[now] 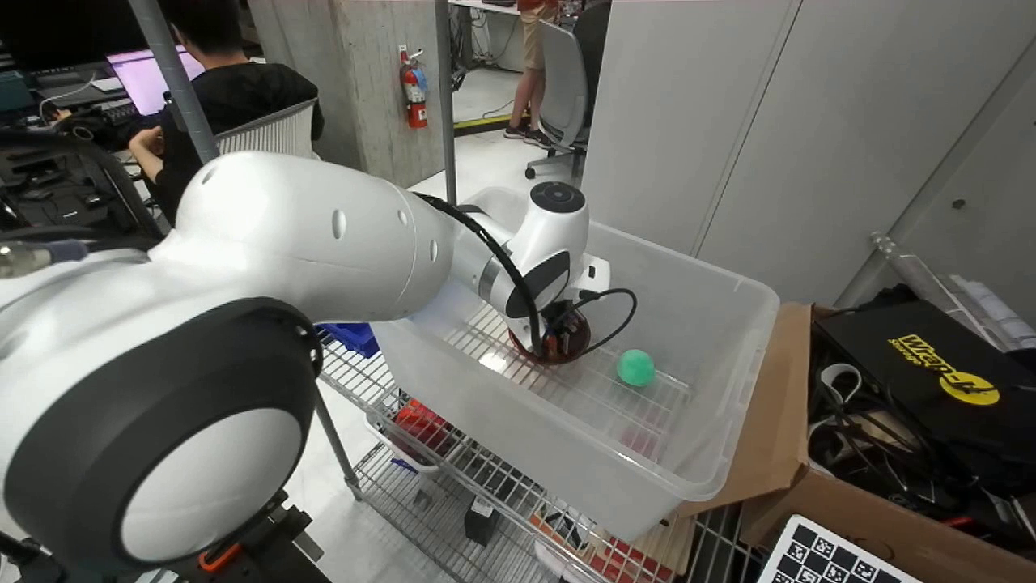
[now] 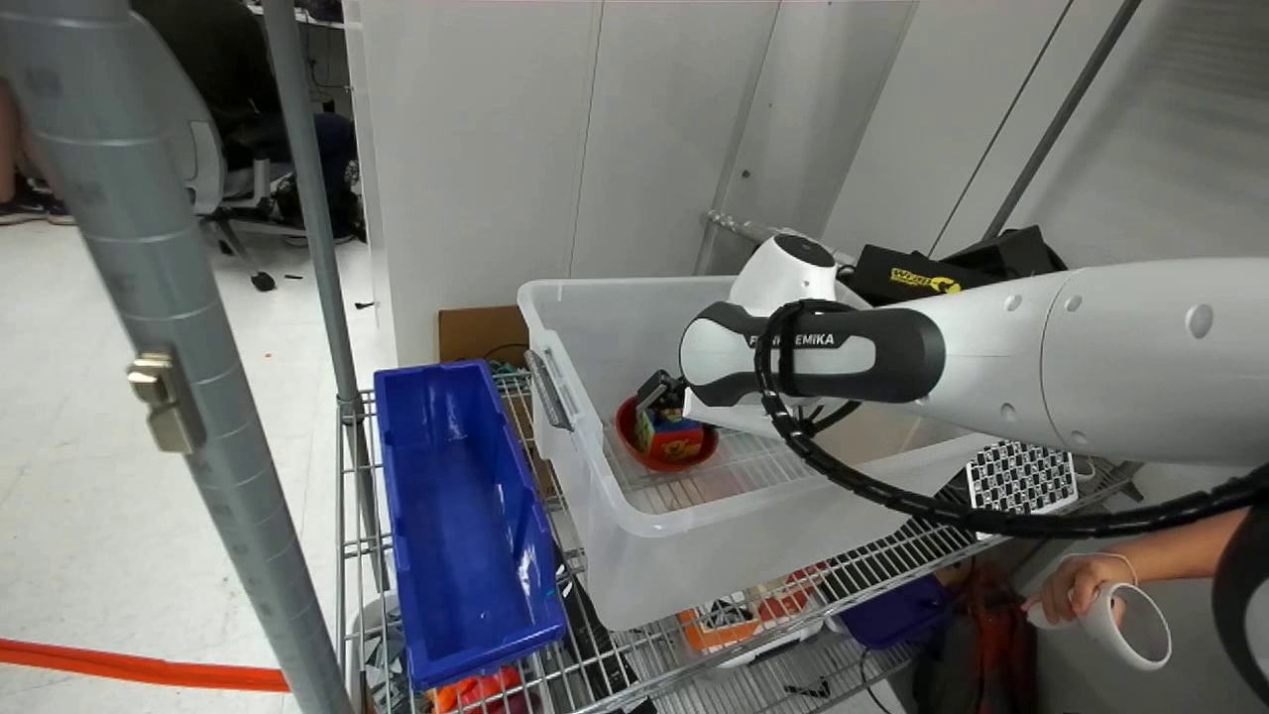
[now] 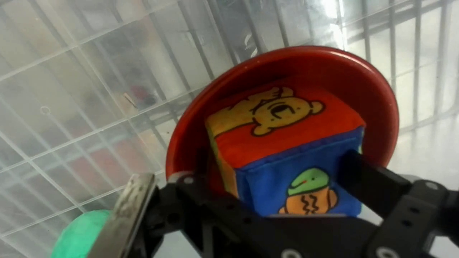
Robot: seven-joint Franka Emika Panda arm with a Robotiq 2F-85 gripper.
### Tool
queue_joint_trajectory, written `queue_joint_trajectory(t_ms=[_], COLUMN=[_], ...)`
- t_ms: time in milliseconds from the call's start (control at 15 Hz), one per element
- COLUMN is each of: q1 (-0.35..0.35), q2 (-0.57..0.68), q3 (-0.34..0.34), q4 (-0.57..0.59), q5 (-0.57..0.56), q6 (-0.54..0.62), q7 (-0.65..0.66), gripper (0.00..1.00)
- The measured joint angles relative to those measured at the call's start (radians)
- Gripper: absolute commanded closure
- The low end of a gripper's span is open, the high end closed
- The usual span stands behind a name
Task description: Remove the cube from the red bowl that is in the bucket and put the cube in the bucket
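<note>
Wrist view: cube (image 3: 283,143) sits in the red bowl (image 3: 385,104), red and blue faces showing. Gripper (image 3: 276,159) stands wide, fingers (image 3: 373,177) straddling the cube toward 9 and 3 o'clock; contact cannot be told. Green ball (image 3: 80,234) lies at 8 o'clock from the bowl. Both exterior views: bowl is inside the bucket (image 1: 526,433).

In an exterior view, white panels (image 1: 817,138) are rising at two o'clock, a concrete pillar (image 1: 364,89) is standing at eleven, a chair (image 1: 564,89) is resting on pale floor (image 1: 486,154) at twelve
</note>
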Motion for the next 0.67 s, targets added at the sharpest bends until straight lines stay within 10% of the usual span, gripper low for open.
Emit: queue_joint_trajectory(t_ms=[533, 667], q1=[-0.001, 0.000], q2=[0.073, 0.088], q3=[-0.019, -0.018], q4=[0.150, 0.174], q5=[-0.037, -0.040], q6=[-0.109, -0.116], q7=[0.020, 0.020], gripper=[1.00, 1.00])
